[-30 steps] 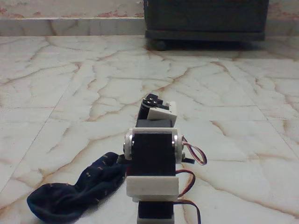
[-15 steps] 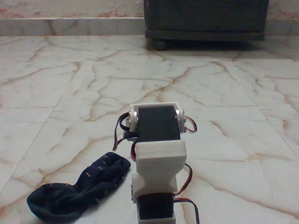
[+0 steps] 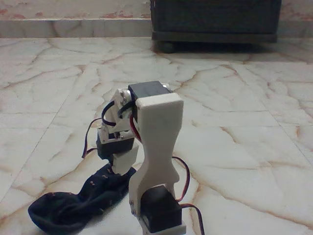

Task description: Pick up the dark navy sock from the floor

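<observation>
Claw (image 3: 122, 164) low at sock (image 3: 78, 203), sock on floor (image 3: 244, 122), claw state unclear

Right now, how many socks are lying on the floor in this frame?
1. The dark navy sock lies on the marble floor at lower left of the fixed view, just left of the arm's base. Its right end runs behind the arm, so part is hidden.

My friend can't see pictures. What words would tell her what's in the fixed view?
A white and black robot arm bends down so its gripper is right over one end of a dark navy sock lying crumpled on the cream marble floor. A dark wooden cabinet stands at the back.
</observation>
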Motion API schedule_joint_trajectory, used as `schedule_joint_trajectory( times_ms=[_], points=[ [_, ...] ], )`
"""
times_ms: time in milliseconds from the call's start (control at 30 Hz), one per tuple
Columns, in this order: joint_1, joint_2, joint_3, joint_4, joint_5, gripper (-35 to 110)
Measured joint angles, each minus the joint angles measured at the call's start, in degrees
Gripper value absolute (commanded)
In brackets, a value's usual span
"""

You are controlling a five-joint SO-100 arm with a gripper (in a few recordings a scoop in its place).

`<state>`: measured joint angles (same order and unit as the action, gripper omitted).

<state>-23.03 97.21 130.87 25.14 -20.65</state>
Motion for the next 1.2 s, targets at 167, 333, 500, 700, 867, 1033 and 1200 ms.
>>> schedule_joint_trajectory(
  times_ms=[167, 333, 500, 700, 867, 1033, 1200],
  points=[
    [-1.67, -4.75, -1.76, -0.35, 1.05, 9],
    [-3.78, -13.01, -10.63, 6.50, 5.27, 11],
    [-6.77, -21.27, -16.79, 7.12, 5.19, 13],
    [-7.12, -33.40, -26.10, 7.91, 6.59, 13],
    [-8.17, -40.96, -31.99, 7.47, 7.91, 13],
    [-8.70, -45.09, -32.87, 0.35, 8.70, 5],
    [-8.70, -45.62, -32.87, -1.32, 6.77, 1]
  ],
)
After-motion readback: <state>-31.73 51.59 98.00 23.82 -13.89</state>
